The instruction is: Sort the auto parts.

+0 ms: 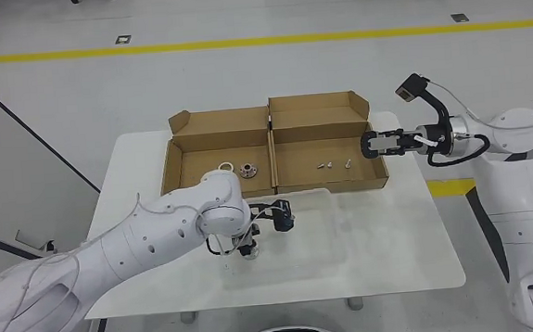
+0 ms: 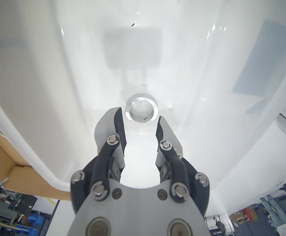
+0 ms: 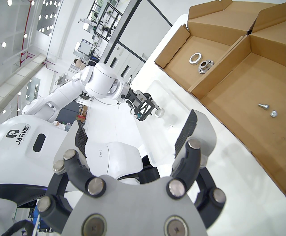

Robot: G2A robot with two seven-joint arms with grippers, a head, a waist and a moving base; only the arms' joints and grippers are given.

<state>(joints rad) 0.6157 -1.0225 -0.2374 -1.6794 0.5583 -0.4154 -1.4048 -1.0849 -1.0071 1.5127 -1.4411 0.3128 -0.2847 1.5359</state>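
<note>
A short silver metal collar lies on the floor of the white tray, seen in the right wrist view as the collar. My left gripper is open, tilted down into the tray, its fingertips just short of the collar on either side. From above, the left gripper is at the tray's front left. My right gripper hangs open and holds nothing at the right box's right wall; its pads are spread wide.
Two open cardboard boxes stand side by side at the back. The left box holds a flat ring and a flanged hub. The right box holds small bolts. The table's front right corner is bare.
</note>
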